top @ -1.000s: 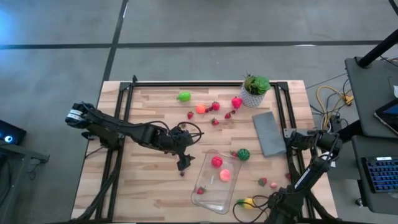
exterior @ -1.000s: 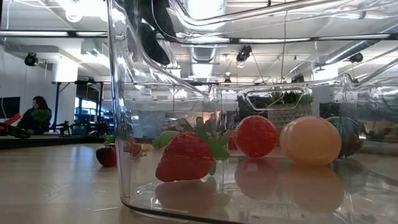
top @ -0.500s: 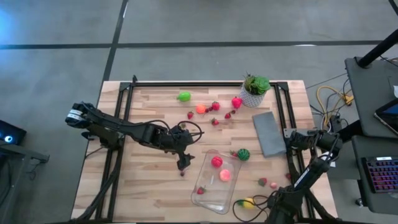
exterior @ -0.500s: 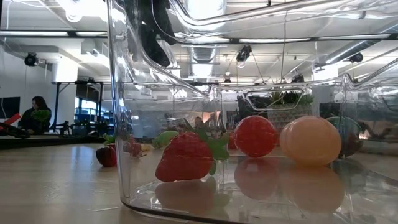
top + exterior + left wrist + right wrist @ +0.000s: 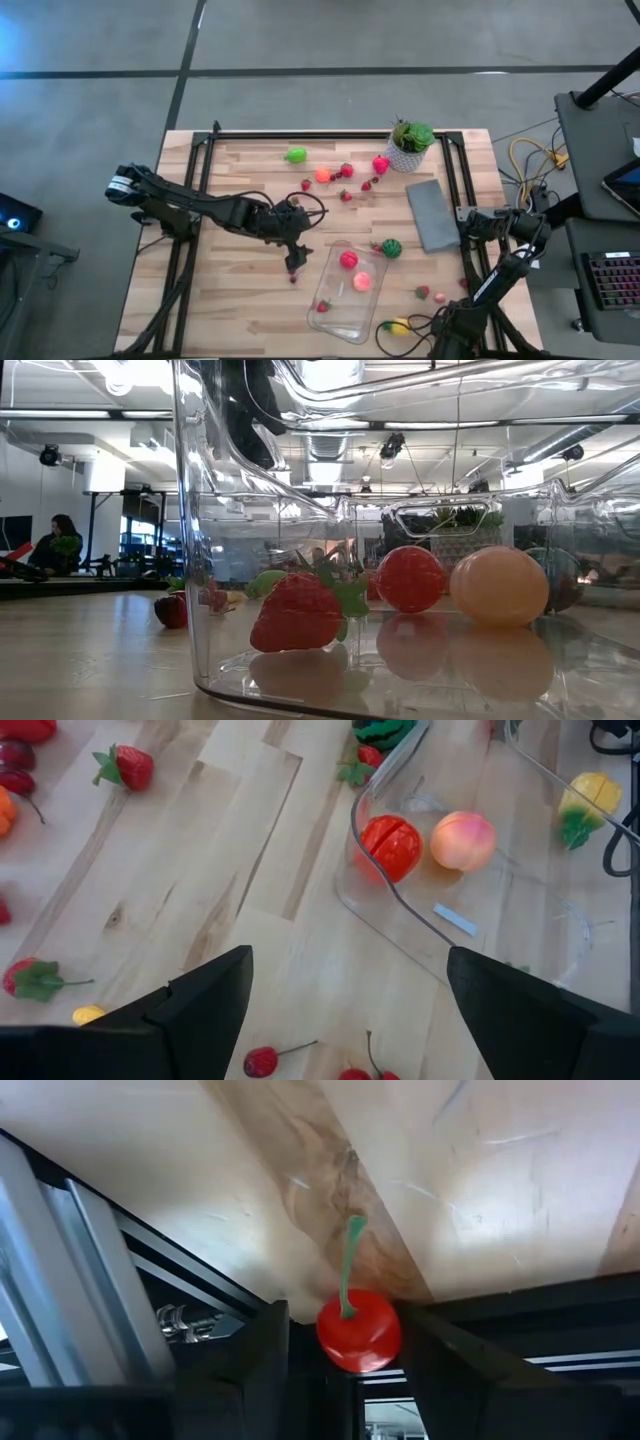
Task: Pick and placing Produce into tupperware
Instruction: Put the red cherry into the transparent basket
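The clear tupperware [image 5: 350, 292] lies on the wooden table and holds a red tomato [image 5: 392, 847], a peach [image 5: 463, 840] and a strawberry [image 5: 298, 612]. My left gripper [image 5: 293, 262] hangs open above the bare wood just left of the tupperware, over two loose cherries [image 5: 262, 1062]. My right gripper [image 5: 345, 1365] is low at the table's right edge. Its fingers stand on either side of a red cherry [image 5: 358, 1330] whose green stem points away along the wood. A dark gap shows between the cherry and one finger. My right gripper has one finger [image 5: 440, 1365] right up against the cherry's side [image 5: 392, 1332]; whether it touches I cannot tell. The cherry rests on the table at its edge.
More produce lies across the far middle: a light green piece [image 5: 296, 154], an orange one [image 5: 322, 174], a pink one [image 5: 381, 164] and red berries. A dark green piece [image 5: 391, 248] and a yellow one [image 5: 399, 326] flank the tupperware. A potted plant [image 5: 410, 145] and grey slab [image 5: 432, 213] stand at right.
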Tool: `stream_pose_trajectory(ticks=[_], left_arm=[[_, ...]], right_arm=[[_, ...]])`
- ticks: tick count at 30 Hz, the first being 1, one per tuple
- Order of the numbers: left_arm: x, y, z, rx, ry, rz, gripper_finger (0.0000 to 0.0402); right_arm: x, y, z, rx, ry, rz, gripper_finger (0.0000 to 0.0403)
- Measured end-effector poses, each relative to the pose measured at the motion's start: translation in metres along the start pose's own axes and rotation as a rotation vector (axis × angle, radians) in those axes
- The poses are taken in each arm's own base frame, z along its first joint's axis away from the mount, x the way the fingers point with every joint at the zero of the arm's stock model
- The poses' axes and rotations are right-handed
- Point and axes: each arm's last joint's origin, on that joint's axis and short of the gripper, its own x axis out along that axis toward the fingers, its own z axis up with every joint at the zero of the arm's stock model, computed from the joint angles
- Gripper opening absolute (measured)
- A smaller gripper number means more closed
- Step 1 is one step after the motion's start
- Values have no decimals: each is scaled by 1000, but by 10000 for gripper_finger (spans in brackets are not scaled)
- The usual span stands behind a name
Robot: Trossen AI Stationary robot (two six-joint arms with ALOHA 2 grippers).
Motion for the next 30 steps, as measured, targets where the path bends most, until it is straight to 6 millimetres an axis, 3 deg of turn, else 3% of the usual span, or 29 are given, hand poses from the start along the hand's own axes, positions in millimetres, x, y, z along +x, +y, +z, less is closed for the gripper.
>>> stream_pose_trajectory(ticks=[11,20,30], left_arm=[[0,2,1,-6,-2,5,319],[0,2,1,-8,-1,0,319],[-2,-1,8,-21,-44,-29,319]], right_arm=[[-1,-1,0,57,-26,-5,110],[-3,0,-1,67,-56,-5,116],[-48,-3,-28,169,-392,14,113]])
